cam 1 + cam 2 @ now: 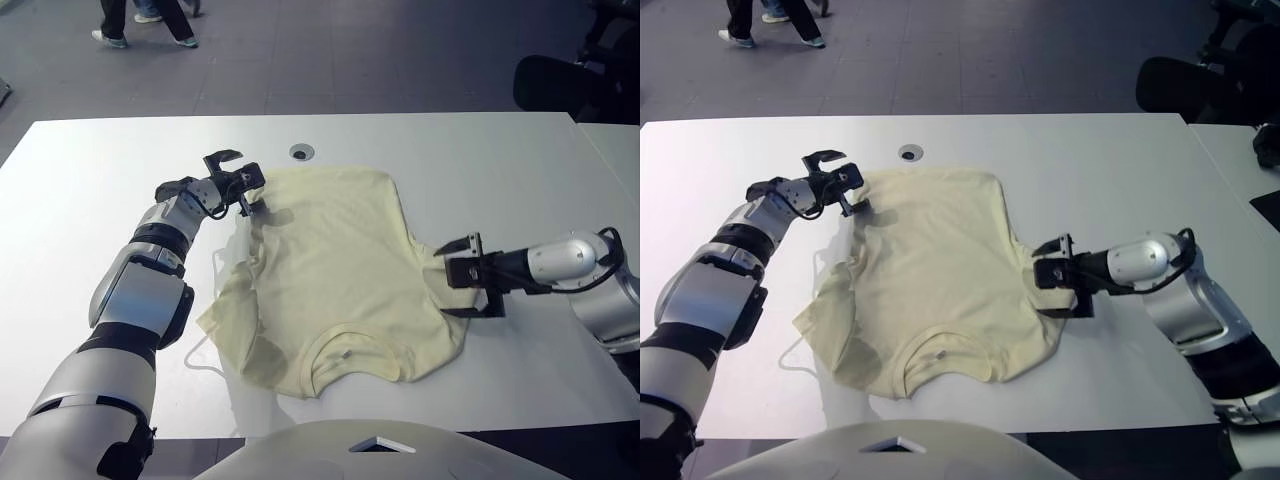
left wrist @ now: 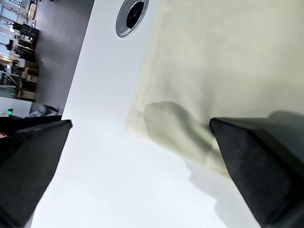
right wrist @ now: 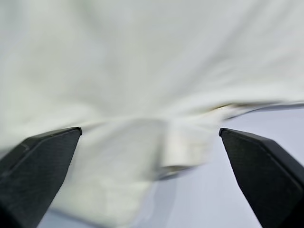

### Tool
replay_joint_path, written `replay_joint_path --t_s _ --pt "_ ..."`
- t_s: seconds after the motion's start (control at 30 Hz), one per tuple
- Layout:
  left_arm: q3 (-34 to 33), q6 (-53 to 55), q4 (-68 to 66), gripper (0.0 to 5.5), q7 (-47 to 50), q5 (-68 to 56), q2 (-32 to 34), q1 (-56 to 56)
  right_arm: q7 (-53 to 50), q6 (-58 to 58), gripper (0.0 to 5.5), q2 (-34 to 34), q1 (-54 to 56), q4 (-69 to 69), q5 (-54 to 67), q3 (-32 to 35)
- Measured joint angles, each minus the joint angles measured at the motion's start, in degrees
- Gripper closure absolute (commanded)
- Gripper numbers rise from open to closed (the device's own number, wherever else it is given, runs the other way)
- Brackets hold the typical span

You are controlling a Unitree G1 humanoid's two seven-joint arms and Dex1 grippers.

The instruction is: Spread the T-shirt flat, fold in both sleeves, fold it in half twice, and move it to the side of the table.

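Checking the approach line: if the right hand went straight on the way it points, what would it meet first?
The T-shirt: its side edge lies just ahead of the open right hand, though its height is unclear.

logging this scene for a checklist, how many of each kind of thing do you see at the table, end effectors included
t-shirt: 1
thin white cord: 1
cable hole: 1
end effectors: 2 (left end effector, right end effector)
total: 5
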State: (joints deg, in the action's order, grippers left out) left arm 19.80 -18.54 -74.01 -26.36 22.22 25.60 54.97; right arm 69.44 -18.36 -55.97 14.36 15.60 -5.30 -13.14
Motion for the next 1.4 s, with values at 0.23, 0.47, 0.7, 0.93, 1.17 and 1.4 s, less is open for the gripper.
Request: replay_joint_path --t_s 0.23,0.47,0.7,0.93,1.17,1.4 --pt "-11.66 0.96 13.94 0.10 -9.72 -12.35 5.58 -1.11 -4.02 -10.76 0.11 3.86 3.67 2.79 7.31 5.61" --pt "-22.64 19.93 47.60 0.10 -10.51 -22.62 9.30 -20.05 -14.02 -16.93 0.11 13.29 3.28 4.10 8.60 6.75" --pt "-33.36 49.41 80.56 0.10 -2.27 -45.23 1.08 -46.72 -30.14 -27.96 0.11 36.72 -4.25 14.22 12.98 14.87" --pt "-52.27 76.37 105.92 0.10 11.60 -76.97 -5.36 -74.97 -51.48 -42.51 0.11 59.95 -22.00 31.52 20.16 24.14" --pt "-59.00 87.28 103.44 0.10 11.38 -87.62 2.63 -80.44 -59.53 -44.75 0.11 59.71 -25.82 35.10 27.28 25.70" --pt "-56.31 86.82 104.43 0.81 9.98 -89.86 2.00 -84.56 -65.46 -44.75 0.10 59.67 -26.40 35.05 34.85 27.08"
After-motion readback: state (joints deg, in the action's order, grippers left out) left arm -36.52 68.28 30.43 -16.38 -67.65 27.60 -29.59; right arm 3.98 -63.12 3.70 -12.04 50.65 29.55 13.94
